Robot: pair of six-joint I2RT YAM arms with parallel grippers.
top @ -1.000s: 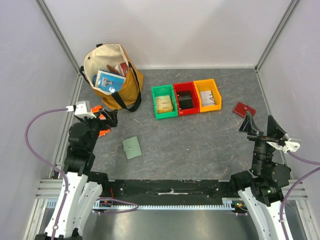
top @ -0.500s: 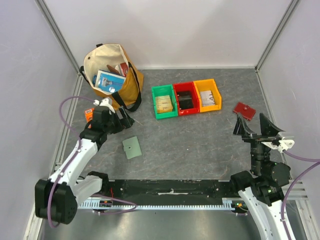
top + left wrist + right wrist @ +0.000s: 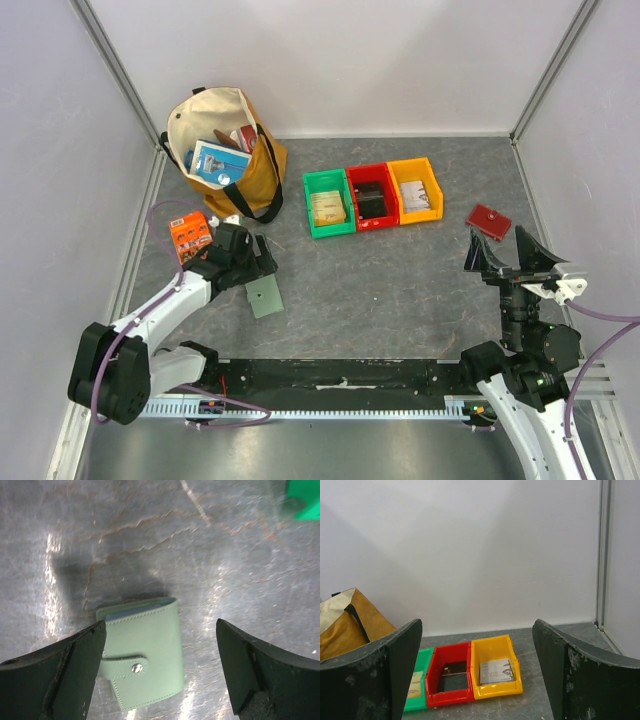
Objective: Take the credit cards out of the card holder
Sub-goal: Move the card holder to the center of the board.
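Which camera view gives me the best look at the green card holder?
The left wrist view. The card holder lies large there, closed, snap tab showing, below the left gripper, whose jaws stand open. The top external view shows it small, its upper edge by that gripper. The right wrist view misses it.

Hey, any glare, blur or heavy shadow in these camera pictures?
Left wrist view: bright glare streaks on the table, a dark shadow beside the card holder, the green bin blurred in the corner. Right wrist view: evenly lit, no glare. Top view: sharp, flat light, only faint shadows.
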